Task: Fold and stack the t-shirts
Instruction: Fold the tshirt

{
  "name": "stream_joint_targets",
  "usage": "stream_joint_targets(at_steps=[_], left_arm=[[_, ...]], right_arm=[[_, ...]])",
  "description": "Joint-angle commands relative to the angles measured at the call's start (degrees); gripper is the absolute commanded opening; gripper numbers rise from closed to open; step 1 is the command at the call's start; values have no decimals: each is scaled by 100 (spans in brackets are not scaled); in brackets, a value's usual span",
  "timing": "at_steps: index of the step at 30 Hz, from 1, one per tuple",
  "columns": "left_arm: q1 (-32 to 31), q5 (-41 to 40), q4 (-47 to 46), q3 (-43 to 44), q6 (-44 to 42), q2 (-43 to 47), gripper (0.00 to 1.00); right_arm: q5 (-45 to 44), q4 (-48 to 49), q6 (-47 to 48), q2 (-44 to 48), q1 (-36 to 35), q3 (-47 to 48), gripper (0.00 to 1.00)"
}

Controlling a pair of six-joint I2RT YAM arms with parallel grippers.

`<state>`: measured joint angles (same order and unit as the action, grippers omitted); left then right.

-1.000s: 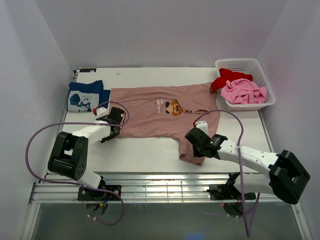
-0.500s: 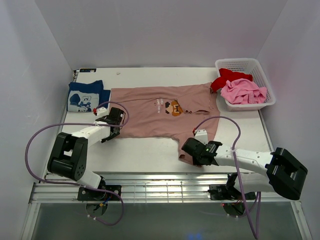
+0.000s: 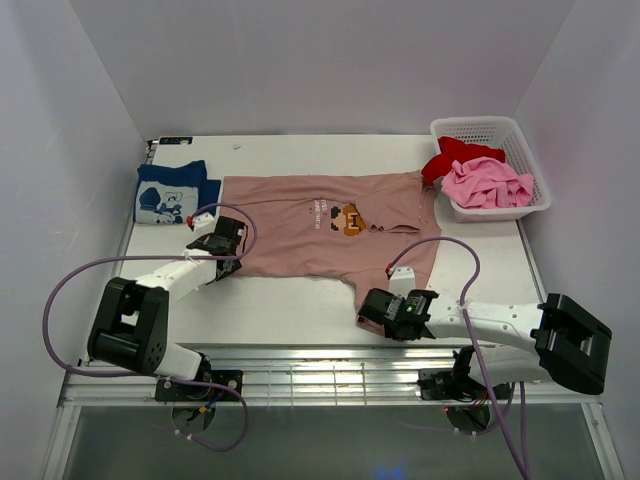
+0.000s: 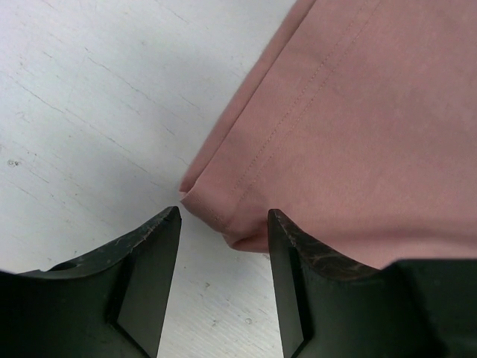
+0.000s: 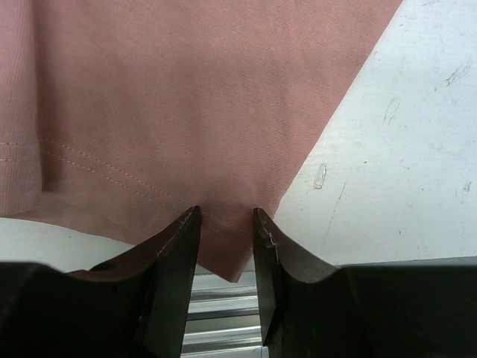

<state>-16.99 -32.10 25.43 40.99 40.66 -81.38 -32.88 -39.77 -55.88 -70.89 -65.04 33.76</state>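
The dusty pink-tan t-shirt (image 3: 300, 235) lies spread flat mid-table, its pixel-art print (image 3: 348, 215) facing up. My left gripper (image 3: 225, 240) is open at the shirt's left corner. In the left wrist view the corner of the cloth (image 4: 358, 112) lies between the spread tips of the left gripper (image 4: 223, 224). My right gripper (image 3: 385, 308) is at the shirt's near corner by the table's front edge. In the right wrist view the right gripper (image 5: 226, 224) straddles the hem corner (image 5: 186, 97), its jaws narrowly apart. A folded navy t-shirt (image 3: 170, 192) lies at the back left.
A white basket (image 3: 478, 124) at the back right holds a red t-shirt (image 3: 455, 153) and a bright pink one (image 3: 488, 185). Metal rails (image 3: 320, 375) run along the table's near edge and show under the hem (image 5: 223, 313). White walls enclose the table.
My right gripper has moved down the shirt toward the front edge and now sits over the near hem corner. My left gripper has shifted slightly toward the near left.
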Motion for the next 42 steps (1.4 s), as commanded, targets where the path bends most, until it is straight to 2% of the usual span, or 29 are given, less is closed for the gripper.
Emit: stream_joint_targets(at_steps=[1, 10, 12, 13, 16, 17, 18, 20, 24, 25, 32, 36, 39, 42], left_arm=[[3, 37, 102, 58, -6, -96, 61], [-23, -112, 340, 128, 108, -185, 60], [-23, -130, 349, 146, 108, -264, 58], [-23, -139, 375, 155, 108, -299, 57], [-32, -200, 428, 216, 126, -413, 46], [-41, -209, 428, 216, 135, -405, 42], [-32, -218, 419, 207, 143, -387, 34], [-41, -253, 428, 199, 143, -370, 26], [-41, -306, 410, 269, 135, -369, 2], [-41, -323, 401, 295, 109, -343, 0], [-41, -350, 375, 532, 12, -404, 0], [-41, -429, 349, 734, -58, -422, 0], [-41, -517, 296, 998, -164, -492, 0], [-23, -622, 261, 1340, -252, -693, 0]], right_arm=[[116, -584, -380, -109, -158, -1, 41], [98, -761, -670, -39, -299, -88, 40], [176, -691, -679, -65, -308, -159, 36], [203, -594, -661, -82, -317, -220, 30], [309, -419, -635, -118, -343, -299, 10], [326, -392, -618, -135, -343, -334, 8], [344, -374, -617, -144, -361, -343, 8], [335, -382, -609, -170, -387, -326, 8], [73, -742, -688, -179, -484, 33, 8], [11, -821, -679, -171, -484, 130, 8], [-815, -1411, -442, -390, -423, 1167, 8], [-1157, -1385, -21, -609, -2, 1580, 8], [-1299, -973, 699, -750, 552, 1818, 8], [-1273, -156, 1595, -812, 1211, 1933, 8]])
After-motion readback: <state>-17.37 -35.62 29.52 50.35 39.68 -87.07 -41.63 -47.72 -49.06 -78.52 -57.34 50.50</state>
